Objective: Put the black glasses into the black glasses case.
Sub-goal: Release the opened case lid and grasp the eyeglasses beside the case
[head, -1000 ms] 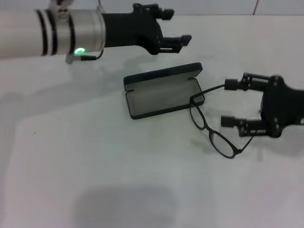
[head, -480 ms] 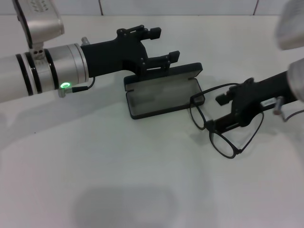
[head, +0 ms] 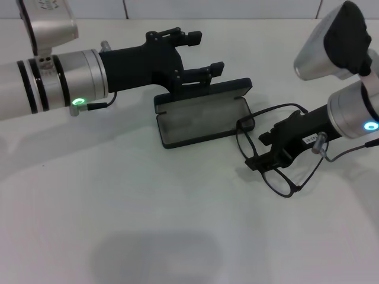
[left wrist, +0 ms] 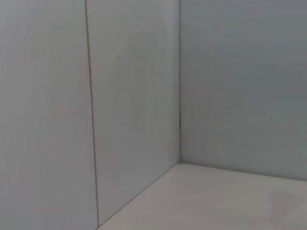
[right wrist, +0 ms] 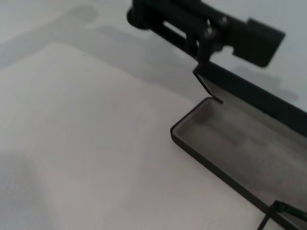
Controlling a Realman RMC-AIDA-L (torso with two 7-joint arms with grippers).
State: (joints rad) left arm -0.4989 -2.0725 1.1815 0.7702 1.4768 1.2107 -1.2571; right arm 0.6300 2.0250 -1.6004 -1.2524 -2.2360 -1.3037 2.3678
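Lying open on the white desk [head: 118, 219], the black glasses case [head: 204, 121] shows its grey lining, lid raised along the far edge. Left gripper [head: 201, 53] hovers over that raised lid, fingers spread, one finger ahead of the other; contact with the lid cannot be judged from the head view. Black glasses [head: 269, 157] rest on the desk just right of the case, temples unfolded, one lens corner touching or overlapping the case's right end. Right gripper [head: 265, 150] sits low over the glasses, its dark fingers across the frame near the bridge; they are apart. Right wrist view: case interior [right wrist: 240, 139] in the foreground, left gripper [right wrist: 211, 28] beyond it at the lid edge, a sliver of the glasses [right wrist: 278, 211] at the corner. Left wrist view: only tiled wall [left wrist: 134, 96] and some of the white desk.
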